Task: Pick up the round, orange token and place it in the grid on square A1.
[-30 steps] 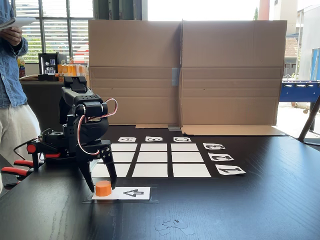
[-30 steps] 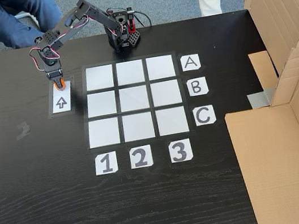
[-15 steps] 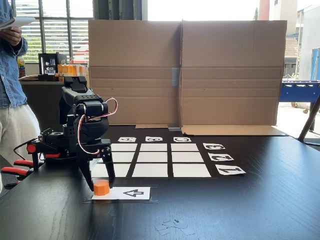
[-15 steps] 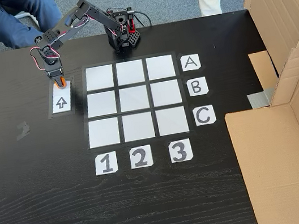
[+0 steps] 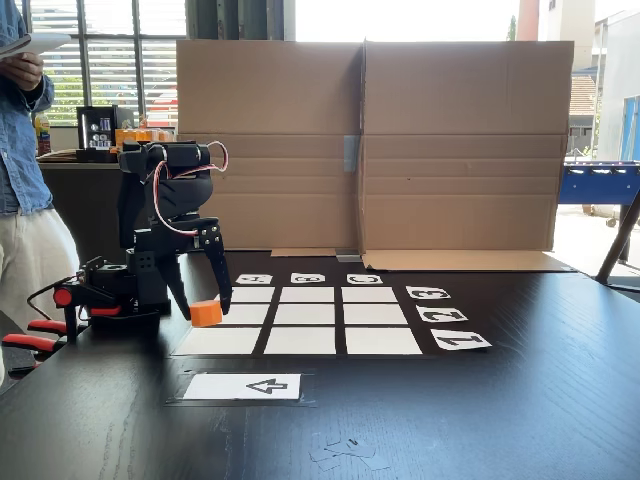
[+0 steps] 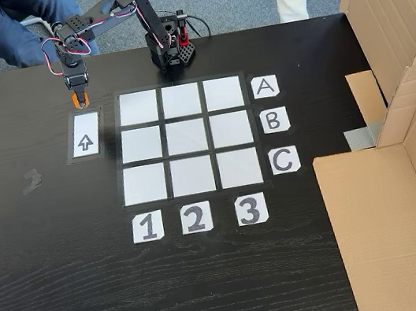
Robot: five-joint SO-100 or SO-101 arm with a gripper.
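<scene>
The orange token (image 5: 206, 312) hangs above the table with my gripper (image 5: 207, 313) shut on it, one black finger on each side. Seen from above, the gripper (image 6: 81, 105) and token (image 6: 81, 105) are just past the far end of the arrow card (image 6: 84, 135), left of the grid (image 6: 185, 139). Square A1 (image 6: 138, 107) is the top-left square there. In the side fixed view, square A1 (image 5: 222, 341) is the near-left corner of the grid (image 5: 308, 315), lying bare below and slightly right of the token.
Letter cards (image 6: 270, 123) and number cards (image 6: 195, 218) border the grid. The arm's base (image 6: 170, 50) stands at the table's far edge. Cardboard walls (image 5: 370, 140) close off one side. A person (image 5: 25, 180) stands beside the table. Paper scraps (image 5: 345, 452) lie near the front.
The gripper closed on the token on the arrow card and lifted it off. It now holds the token in the air, drawn back toward the arm's base; the card is bare.
</scene>
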